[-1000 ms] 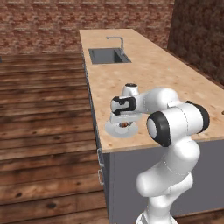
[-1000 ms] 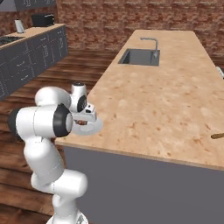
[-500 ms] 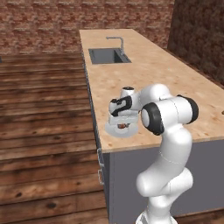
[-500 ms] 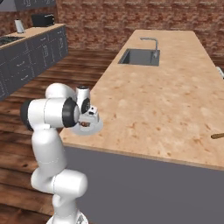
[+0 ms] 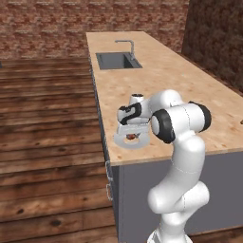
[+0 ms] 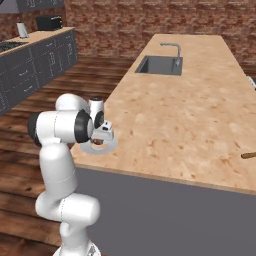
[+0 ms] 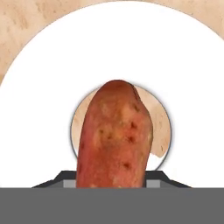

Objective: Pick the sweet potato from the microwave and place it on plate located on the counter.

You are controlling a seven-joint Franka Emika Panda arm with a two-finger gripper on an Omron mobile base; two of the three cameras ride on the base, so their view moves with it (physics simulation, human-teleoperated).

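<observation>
**End effector lowered over the plate with the sweet potato**

Since the earlier frames, the arm has moved its elbow further forward, and the end effector (image 5: 132, 136) has come down toward the plate (image 5: 119, 140).

In the left base view, the plate sits at the near left edge of the worktop (image 5: 180, 80), with the end effector directly above it. The sweet potato (image 5: 131, 138) shows as a small reddish spot at the plate's centre, under the hand. The sink (image 5: 117, 60) lies well apart, toward the far end of the worktop.

In the right base view, the plate (image 6: 107, 148) is at the left edge of the worktop (image 6: 200, 110); the end effector (image 6: 98, 141) is over it.

In the hand view, the sweet potato (image 7: 116, 138) stands between the two fingertips (image 7: 65, 179), which are clamped on its sides. Its far end points over the centre well of the plate (image 7: 43, 96). Whether it touches the plate cannot be told.
</observation>
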